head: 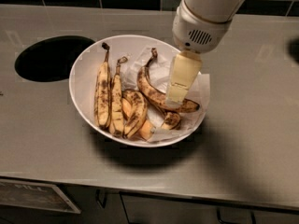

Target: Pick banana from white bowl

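Note:
The white bowl (80, 73) sits on the grey counter. The banana (152, 90), long, curved and brown-speckled, lies in the right half of the bowl with its dark stem pointing to the back and its dark tip near the right rim. My gripper (174, 97) hangs from the white arm (203, 17) and reaches down into the bowl. Its cream end is right at the middle of the banana and hides part of it. I cannot tell whether it touches the banana.
Two slim straighter bananas (103, 94) and a short blotched one (136, 112) lie in the bowl's left and middle. White paper (164, 71) lines the bowl's right side. A dark round hole (49, 57) opens in the counter at left. A black tiled wall runs behind.

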Robot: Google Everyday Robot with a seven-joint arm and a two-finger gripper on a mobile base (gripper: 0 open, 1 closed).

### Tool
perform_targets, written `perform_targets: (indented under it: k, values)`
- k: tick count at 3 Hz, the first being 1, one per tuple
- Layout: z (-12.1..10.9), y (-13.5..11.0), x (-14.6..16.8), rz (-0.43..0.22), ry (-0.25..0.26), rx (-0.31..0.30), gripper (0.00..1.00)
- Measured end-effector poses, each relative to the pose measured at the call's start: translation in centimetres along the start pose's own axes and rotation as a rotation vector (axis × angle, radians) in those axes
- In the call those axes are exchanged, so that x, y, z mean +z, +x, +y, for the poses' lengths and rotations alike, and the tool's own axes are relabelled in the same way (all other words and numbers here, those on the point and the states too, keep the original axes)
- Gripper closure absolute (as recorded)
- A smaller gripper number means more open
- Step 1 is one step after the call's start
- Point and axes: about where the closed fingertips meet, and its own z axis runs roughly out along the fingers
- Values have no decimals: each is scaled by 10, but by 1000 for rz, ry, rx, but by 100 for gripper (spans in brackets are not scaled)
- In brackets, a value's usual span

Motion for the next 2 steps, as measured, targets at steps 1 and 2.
perform_targets:
  k: [1,2]
  values:
    - [-3,-2,8,-5,-18,2,0]
    - [-4,-9,18,-3,-39,-11,0]
